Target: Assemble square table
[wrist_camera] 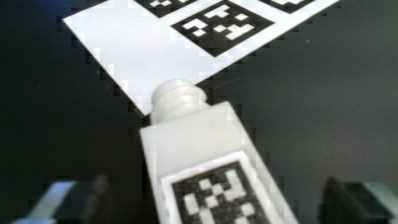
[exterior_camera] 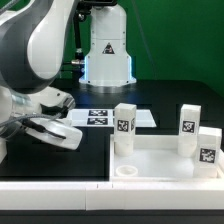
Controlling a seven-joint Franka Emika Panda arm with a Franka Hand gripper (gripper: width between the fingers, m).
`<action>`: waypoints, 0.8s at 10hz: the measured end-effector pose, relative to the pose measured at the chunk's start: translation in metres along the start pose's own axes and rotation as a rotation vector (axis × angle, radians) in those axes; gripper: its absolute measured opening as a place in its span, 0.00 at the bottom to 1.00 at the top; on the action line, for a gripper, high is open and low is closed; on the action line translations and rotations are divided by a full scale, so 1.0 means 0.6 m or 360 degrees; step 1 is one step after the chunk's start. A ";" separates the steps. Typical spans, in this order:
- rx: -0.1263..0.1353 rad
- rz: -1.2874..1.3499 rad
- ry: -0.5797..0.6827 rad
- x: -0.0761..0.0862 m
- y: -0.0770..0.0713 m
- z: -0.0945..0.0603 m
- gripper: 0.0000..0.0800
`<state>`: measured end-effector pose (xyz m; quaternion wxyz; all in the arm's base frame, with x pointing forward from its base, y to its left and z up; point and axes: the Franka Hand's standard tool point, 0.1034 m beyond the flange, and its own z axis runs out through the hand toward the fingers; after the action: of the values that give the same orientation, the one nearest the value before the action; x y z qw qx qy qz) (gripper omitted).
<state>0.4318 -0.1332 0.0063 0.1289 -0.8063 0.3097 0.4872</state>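
Observation:
In the wrist view a white leg (wrist_camera: 199, 150) with a round peg at its end and a black-and-white tag lies on the black table between my fingers (wrist_camera: 79, 196). My gripper (wrist_camera: 217, 196) is open, with a dark gap showing on each side of the leg. In the exterior view my gripper (exterior_camera: 45, 131) is low over the table at the left. The white square table top (exterior_camera: 165, 156) lies at the right with a round corner hole (exterior_camera: 128, 172). Three tagged legs stand on or by it (exterior_camera: 124, 126), (exterior_camera: 188, 125), (exterior_camera: 207, 148).
The marker board (exterior_camera: 110, 117) lies flat behind my gripper and shows just beyond the leg's peg (wrist_camera: 187, 40) in the wrist view. A long white bar (exterior_camera: 55, 186) runs along the table's front edge. The robot's base (exterior_camera: 106, 50) stands at the back.

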 end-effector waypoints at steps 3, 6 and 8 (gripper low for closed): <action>0.0004 -0.0011 0.0026 -0.005 -0.005 -0.011 0.35; 0.0045 -0.0031 0.0132 -0.053 -0.035 -0.097 0.35; 0.0027 -0.0168 0.0533 -0.096 -0.073 -0.161 0.35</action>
<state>0.5081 -0.1267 0.0995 0.1076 -0.8902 0.2883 0.3359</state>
